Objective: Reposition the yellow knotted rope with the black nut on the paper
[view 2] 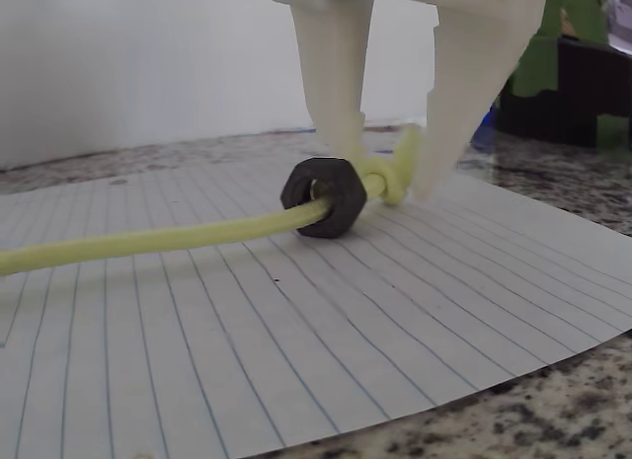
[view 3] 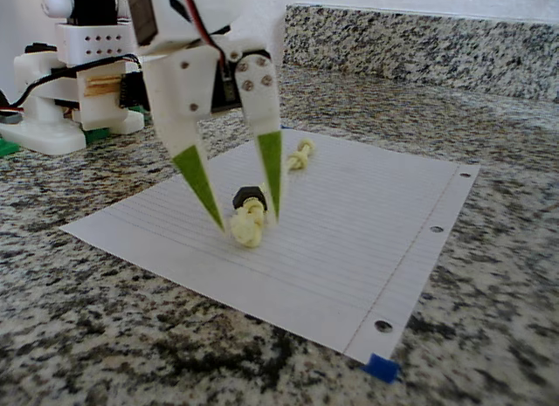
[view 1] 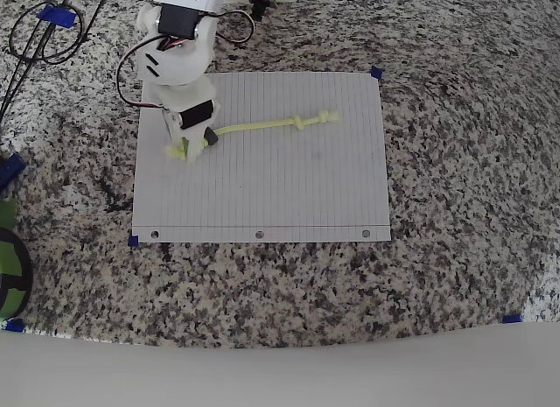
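A white robot arm reaches down over a sheet of lined white paper (view 1: 289, 188) lying flat on a speckled granite table (view 1: 455, 162). The paper has three punched holes along one edge and small blue tape tabs at its corners.

On the paper lies a thin pale yellow-green rope (view 1: 258, 125). In the overhead view it runs from a knot under the arm, near the sheet's left edge, out to a double knot toward the upper middle of the sheet. A small black six-sided nut (view 2: 324, 196) is threaded on the rope and sits right against the knot at the arm's end, resting on the paper.

The gripper (view 3: 244, 216) points straight down, its jaws open, with the two tapering fingers (view 3: 199, 183) set on either side of that end knot. In the fixed view the fingertips reach nearly to the paper and the knot sits between them, the nut just behind it. In the wrist view the knot lies between the fingers, with the rope trailing off to the left across the lined sheet.
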{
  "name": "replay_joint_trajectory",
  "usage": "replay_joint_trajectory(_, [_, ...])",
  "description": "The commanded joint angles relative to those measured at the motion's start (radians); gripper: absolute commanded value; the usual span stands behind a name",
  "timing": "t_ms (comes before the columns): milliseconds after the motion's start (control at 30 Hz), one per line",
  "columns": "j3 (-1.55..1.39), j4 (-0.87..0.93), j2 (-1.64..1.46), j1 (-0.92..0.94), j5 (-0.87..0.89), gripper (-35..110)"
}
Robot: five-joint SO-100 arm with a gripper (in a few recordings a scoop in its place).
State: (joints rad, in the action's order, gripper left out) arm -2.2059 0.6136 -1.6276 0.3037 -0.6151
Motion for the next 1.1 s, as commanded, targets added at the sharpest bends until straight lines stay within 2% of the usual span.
replay_joint_trajectory(0, [0.031, -0.009, 0.0, -0.009, -0.011, 34])
replay_joint_trajectory(133, [0.031, -0.012, 0.009, -0.009, -0.014, 27])
replay_joint_trajectory(733, [0.031, -0.037, 0.011, 0.002, -0.02, 27])
replay_joint_trajectory(767, [0.031, -0.037, 0.012, 0.002, -0.02, 25])
replay_joint_trajectory(800, [0.031, -0.037, 0.012, 0.002, -0.02, 17])
replay_joint_trajectory(833, [0.031, -0.037, 0.012, 0.002, -0.02, 2])
replay_joint_trajectory(1067, [0.029, -0.031, -0.006, 0.009, -0.02, 0])
